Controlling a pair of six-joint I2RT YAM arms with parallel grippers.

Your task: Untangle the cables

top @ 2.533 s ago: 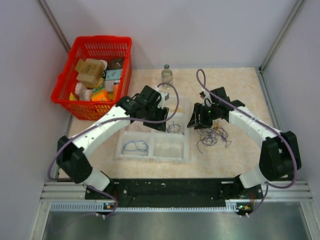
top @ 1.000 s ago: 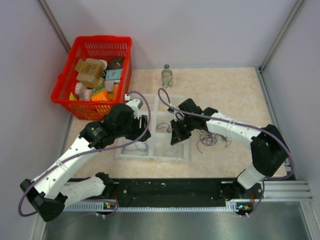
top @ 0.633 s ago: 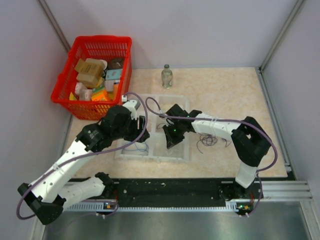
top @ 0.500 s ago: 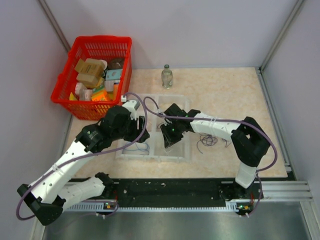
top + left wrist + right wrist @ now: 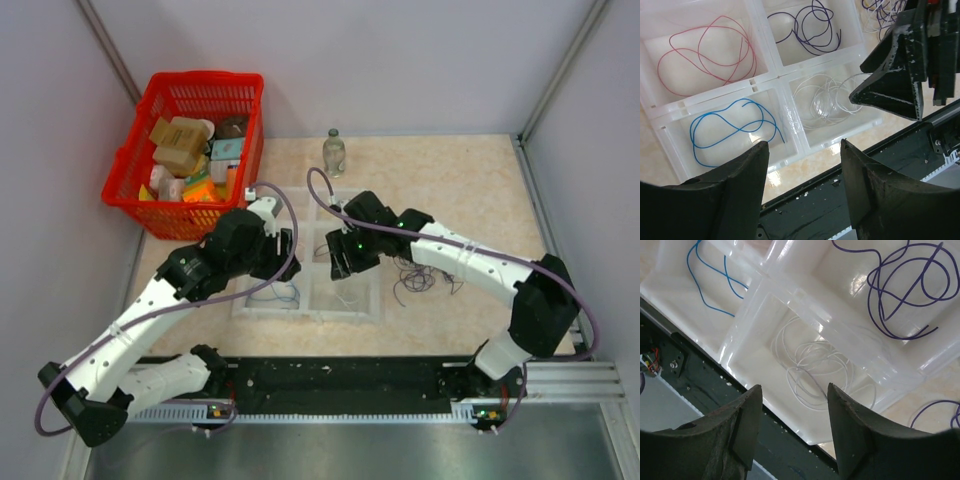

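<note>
Looks like sorting by colour: right claw (image 5: pixel 794 387) spread empty over the white wire (image 5: pixel 815 365) in its tray (image 5: pixel 765 82) compartment, left claw (image 5: pixel 803 145) gaping too, holding nothing, above the near rim. Tangled cables (image 5: pixel 425 275) waiting on the worktop (image 5: pixel 470 180), just right of the tray.

We see the tangled bunch of cables (image 5: pixel 425 275), thin dark purple loops with paler strands, lying loose right of centre in the top view. In the left wrist view, single strands lie coiled in separate tray (image 5: pixel 765 82) compartments: pink strand (image 5: pixel 705 55) upper left, purple strand (image 5: pixel 810 27) top centre, blue strand (image 5: pixel 732 127) lower left, white strand (image 5: pixel 825 97) centre.
</note>
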